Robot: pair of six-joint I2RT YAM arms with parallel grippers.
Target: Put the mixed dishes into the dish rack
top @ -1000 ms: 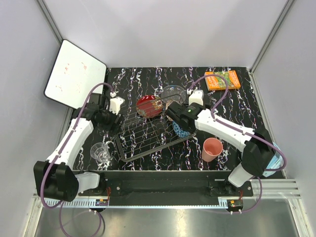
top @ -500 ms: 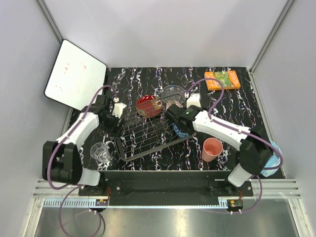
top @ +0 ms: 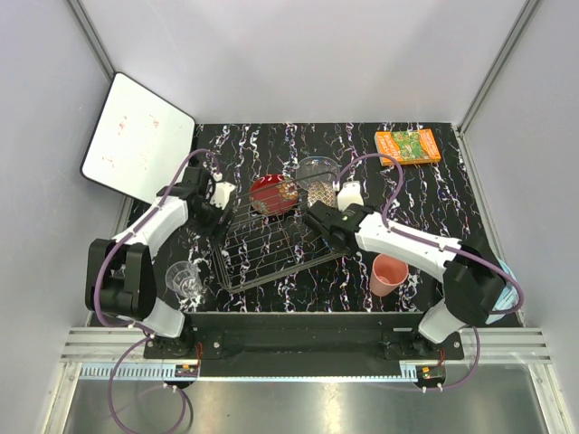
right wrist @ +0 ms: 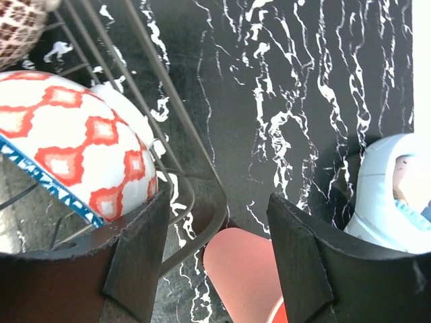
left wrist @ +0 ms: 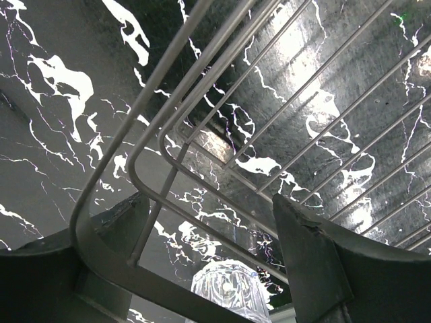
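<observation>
The clear glass cup (top: 185,276) stands near the counter's front-left corner. The left fingers (left wrist: 313,262) are spread apart, empty, astride the left corner wire of the dish rack (top: 270,246) – mid-counter. The red dish (top: 271,194) sits at the rack's far edge. The right fingers (right wrist: 296,249) gape around its right rim wire, beside a blue-rimmed patterned bowl (right wrist: 67,148). The salmon-pink cup (top: 389,274) sits front-right.

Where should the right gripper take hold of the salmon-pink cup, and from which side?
Probably the rim of the salmon-pink cup, from above, one finger inside: it seems to stand upright, mouth up, apart from the dish rack.
</observation>
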